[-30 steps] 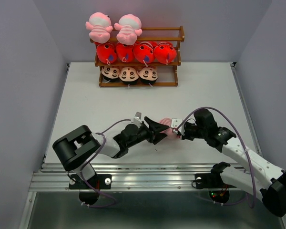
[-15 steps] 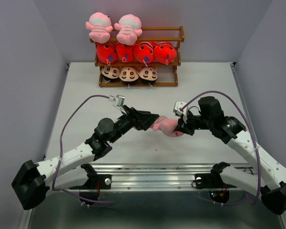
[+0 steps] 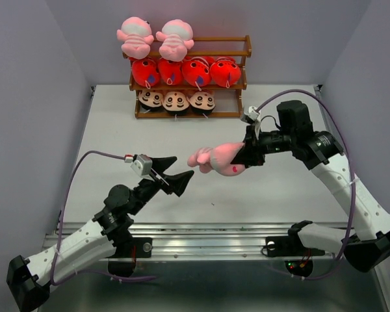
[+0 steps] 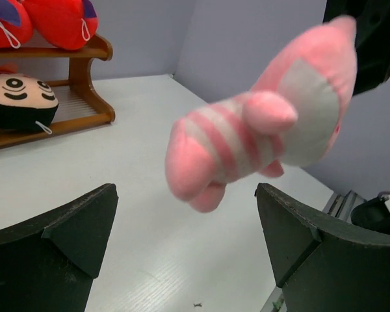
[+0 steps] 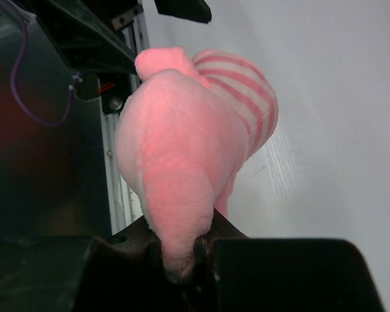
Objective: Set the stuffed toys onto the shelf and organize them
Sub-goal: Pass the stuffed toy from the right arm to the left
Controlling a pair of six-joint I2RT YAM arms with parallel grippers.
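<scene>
I count nine toys on the shelf; my right gripper pinches the last pink frog aloft, left gripper fingers spread empty

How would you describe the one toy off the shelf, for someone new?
Find the brown wooden three-tier shelf at the far side of the white table. In front of it, the right gripper pinches a pink striped plush animal. Its two twins sit on the top tier; only this one hangs in the air.
</scene>
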